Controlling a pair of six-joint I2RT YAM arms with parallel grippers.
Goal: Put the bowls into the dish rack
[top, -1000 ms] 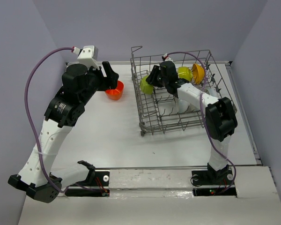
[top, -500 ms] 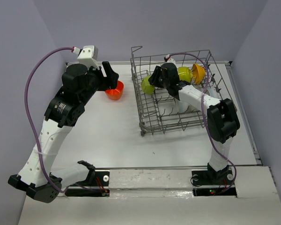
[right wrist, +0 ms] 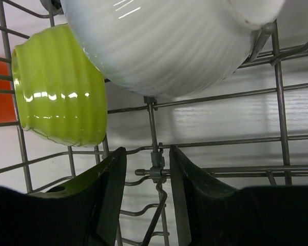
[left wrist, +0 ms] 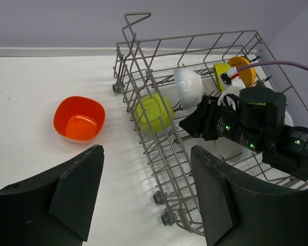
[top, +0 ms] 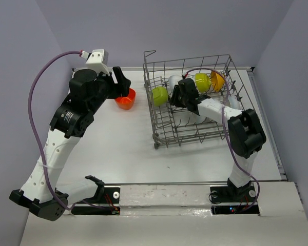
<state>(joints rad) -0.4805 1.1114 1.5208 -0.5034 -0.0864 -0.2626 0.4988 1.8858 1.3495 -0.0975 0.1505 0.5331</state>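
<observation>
Mid-load, lime green bowl [top: 159, 95] and white bowl [top: 173, 82] propped in dish rack [top: 187, 59] beside parted, empty right jaws; next, likely lowering wide-apart left jaws onto red-orange bowl [top: 126, 98] out on the desk [top: 118, 148]

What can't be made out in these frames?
Top view: the left claw covers part of the red-orange bowl.
Top view: the right arm hides most of the white bowls beneath it, so the count in the dish rack is unclear.
Right wrist view: the white bowl is cut off by the top edge, so how it sits cannot be told.
</observation>
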